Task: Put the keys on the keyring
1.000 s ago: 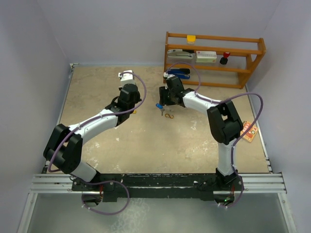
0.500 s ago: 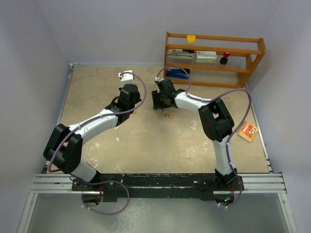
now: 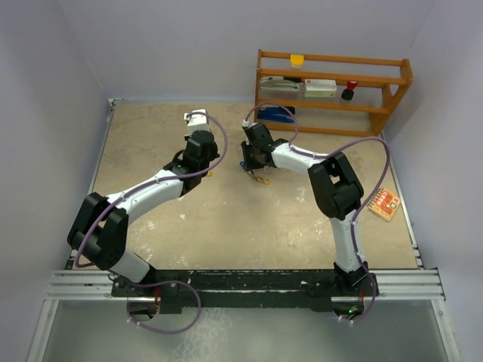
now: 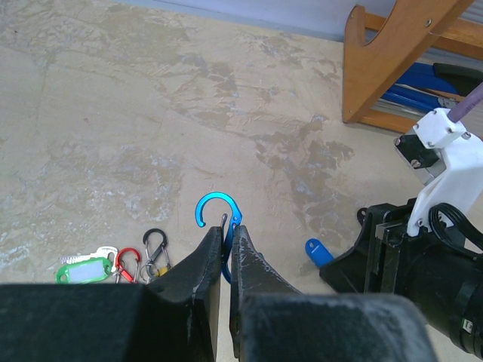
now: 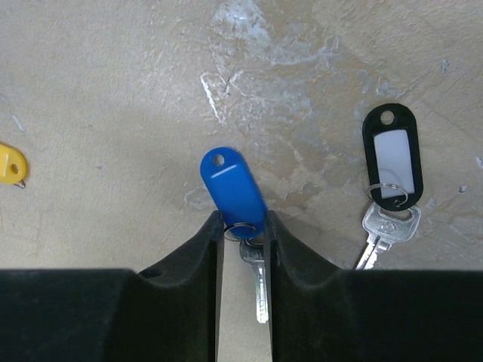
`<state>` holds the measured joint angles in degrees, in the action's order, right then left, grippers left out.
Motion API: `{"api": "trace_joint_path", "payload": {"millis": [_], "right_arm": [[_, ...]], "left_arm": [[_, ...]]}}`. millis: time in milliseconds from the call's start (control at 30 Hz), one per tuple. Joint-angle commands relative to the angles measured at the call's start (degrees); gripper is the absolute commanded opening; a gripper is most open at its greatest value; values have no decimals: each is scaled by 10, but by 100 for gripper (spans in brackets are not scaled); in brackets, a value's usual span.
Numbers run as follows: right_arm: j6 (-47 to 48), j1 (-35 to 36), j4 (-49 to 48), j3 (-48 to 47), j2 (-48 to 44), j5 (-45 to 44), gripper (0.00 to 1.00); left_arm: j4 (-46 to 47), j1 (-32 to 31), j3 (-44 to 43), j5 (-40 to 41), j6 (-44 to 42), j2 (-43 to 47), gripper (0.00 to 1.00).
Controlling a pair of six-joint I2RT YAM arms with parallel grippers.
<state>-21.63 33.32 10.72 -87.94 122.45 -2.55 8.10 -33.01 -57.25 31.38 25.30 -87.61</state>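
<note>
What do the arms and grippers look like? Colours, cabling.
Left arm and right arm match: white link shells, black joint housings, a purple cable looping outside each. Fingers are black, tapered, smooth; the wrist housing is white.

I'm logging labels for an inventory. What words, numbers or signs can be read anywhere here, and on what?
No text can be read in any view.
Black tag: white label insert, blank.
Green tag: label insert looks blank.
Blue tag: no writing.
Orange card: printed marks, too small to read.
White box on the shelf: any print is too small to read.
</note>
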Motion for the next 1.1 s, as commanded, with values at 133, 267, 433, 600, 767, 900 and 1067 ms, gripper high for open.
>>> {"api": "trace_joint_path", "payload": {"millis": [133,267,433,600,767,900,1067], "right_arm": [[-5,2,6,36,-41,-18,17],[-5,2,5,48,-59,-21,10],[-6,2,4,59,-75,-29,5],[-8,1,-6,73,-92,-36,0],[-8,2,-29,95,-123,-47,3],[-10,1,-27,91,-124,-47,43],[-15,3,10,45,-90,-38,59]], "left_arm": [[23,5,3,4,-8,14,0],[24,5,2,1,-7,12,0],[25,5,3,-3,-5,10,0],[25,5,4,-6,-5,12,0],[25,5,4,-8,-3,12,0],[26,6,3,-10,-3,8,0],[27,5,2,-11,-3,7,0]]}}
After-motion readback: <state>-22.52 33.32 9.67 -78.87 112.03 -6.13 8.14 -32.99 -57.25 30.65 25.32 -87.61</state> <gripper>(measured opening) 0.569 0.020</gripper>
